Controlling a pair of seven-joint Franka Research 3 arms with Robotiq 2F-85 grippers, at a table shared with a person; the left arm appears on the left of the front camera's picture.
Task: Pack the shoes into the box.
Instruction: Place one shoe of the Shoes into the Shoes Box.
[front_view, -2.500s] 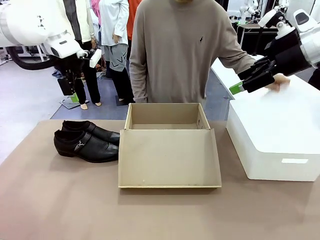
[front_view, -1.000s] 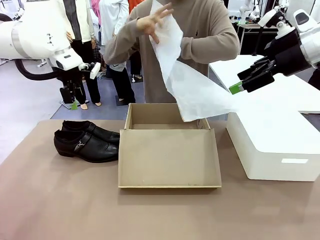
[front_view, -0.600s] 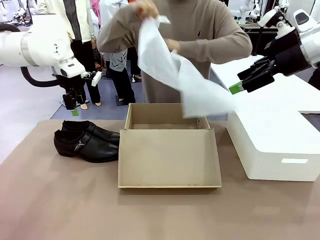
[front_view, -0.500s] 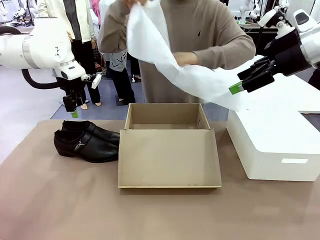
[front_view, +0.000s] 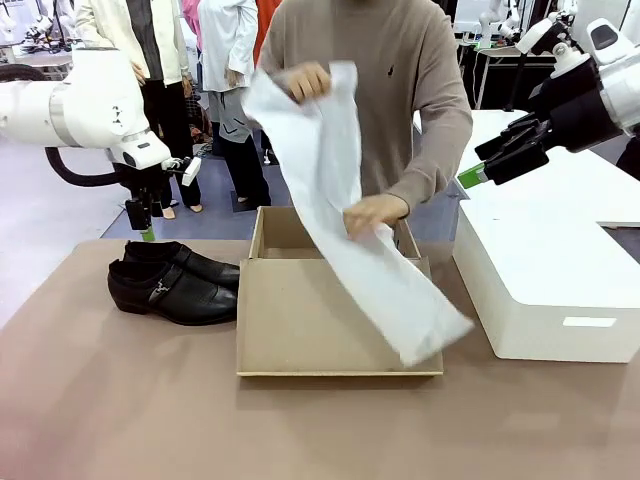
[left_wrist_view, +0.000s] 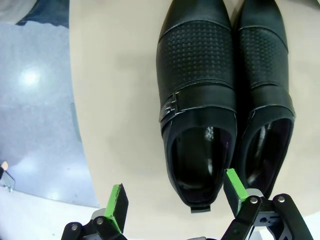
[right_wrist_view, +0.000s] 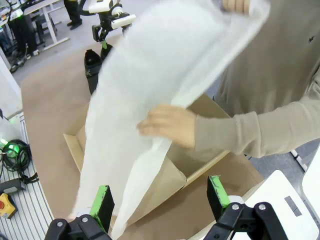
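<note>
The black shoes (front_view: 175, 280) lie side by side on the table, left of the box (front_view: 300, 330), toes toward it. The brown box stands open with its flap lid flat toward me. A person holds a white tissue sheet (front_view: 340, 210) over the box, one hand high and one hand (front_view: 372, 212) at the box's back. My left gripper (front_view: 142, 222) hangs open just above the shoes' heel ends; in the left wrist view its gripper (left_wrist_view: 175, 187) is above the shoes (left_wrist_view: 200, 100). My right gripper (front_view: 478, 170) is open in the air at the right, and looks down past its fingers (right_wrist_view: 102, 197) on the tissue sheet (right_wrist_view: 140, 100) and box (right_wrist_view: 172, 177).
A large white box (front_view: 560, 280) stands on the table to the right of the brown box, below my right gripper. The person stands at the far edge behind the box. Other people stand farther back at the left. Bare table lies in front.
The person has brought up a tissue sheet and now holds it over the box. My left gripper has come down toward the shoes. The right arm has stayed still.
</note>
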